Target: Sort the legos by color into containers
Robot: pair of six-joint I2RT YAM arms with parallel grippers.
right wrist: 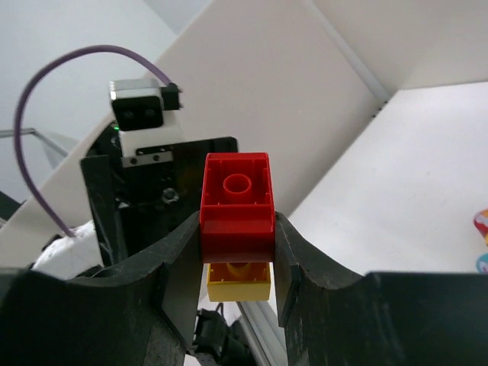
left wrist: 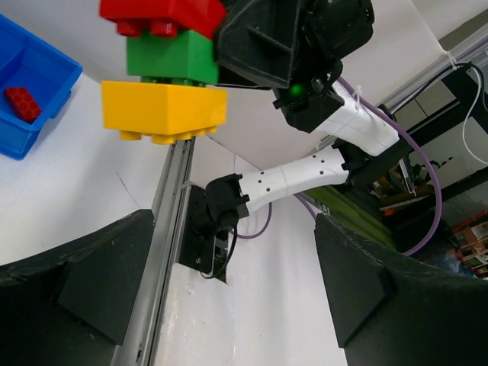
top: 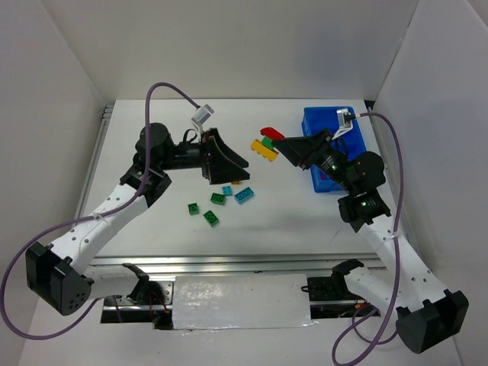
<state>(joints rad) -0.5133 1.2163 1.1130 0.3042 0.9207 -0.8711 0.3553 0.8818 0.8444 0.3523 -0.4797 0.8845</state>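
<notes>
My right gripper point(top: 280, 142) is shut on a stack of three joined legos held above the table: red point(top: 269, 133) on green point(top: 267, 142) on yellow point(top: 264, 151). In the right wrist view the fingers point(right wrist: 177, 252) clamp the red brick point(right wrist: 236, 206), with the yellow one point(right wrist: 239, 280) beyond it. My left gripper point(top: 241, 171) is open and empty, facing the stack from the left. The left wrist view shows the stack point(left wrist: 169, 59) at the top. The blue bin point(top: 314, 122) lies behind the right gripper; one compartment holds a red brick point(left wrist: 23, 103).
Loose legos lie on the table below the left gripper: green ones point(top: 194, 207), point(top: 210, 218), point(top: 218, 199) and teal ones point(top: 226, 190), point(top: 244, 195). White walls close in the table on the left, back and right.
</notes>
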